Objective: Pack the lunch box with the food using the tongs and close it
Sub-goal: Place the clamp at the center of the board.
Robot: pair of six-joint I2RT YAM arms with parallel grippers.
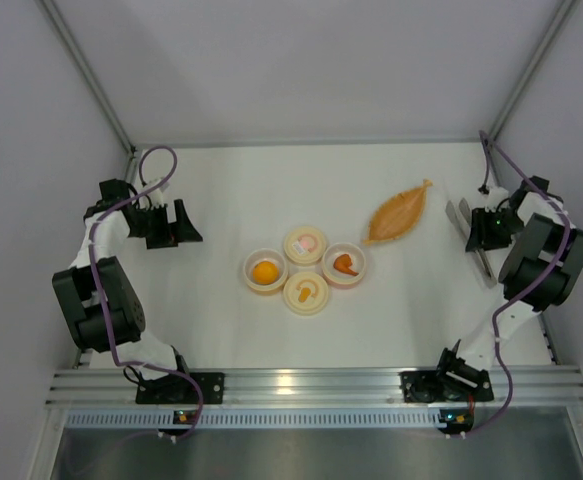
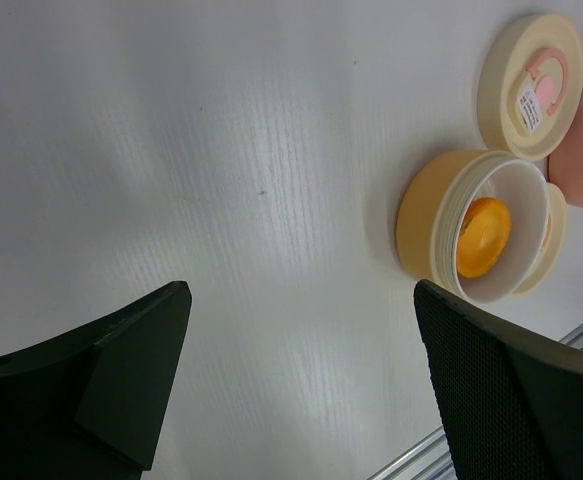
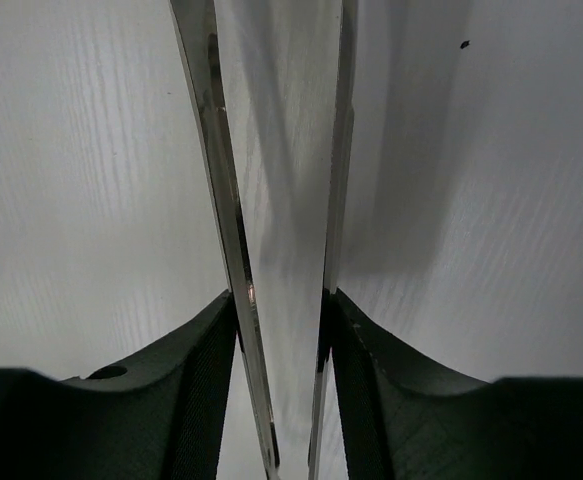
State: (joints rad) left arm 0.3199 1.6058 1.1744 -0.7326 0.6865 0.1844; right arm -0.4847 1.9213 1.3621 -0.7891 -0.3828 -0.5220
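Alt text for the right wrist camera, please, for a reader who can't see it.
The right gripper clasps long thin silver metal tongs from both sides, its dark fingers set against the outsides of the two narrow arms. The arms run away from the camera with a gap between them, over a white table.

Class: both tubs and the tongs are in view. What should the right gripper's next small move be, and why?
Probably open the right gripper and let go of the tongs. The ball sits in the yellow tub, the wedge in the pink tub, and both lids lie beside them, so lidding seems all that remains.
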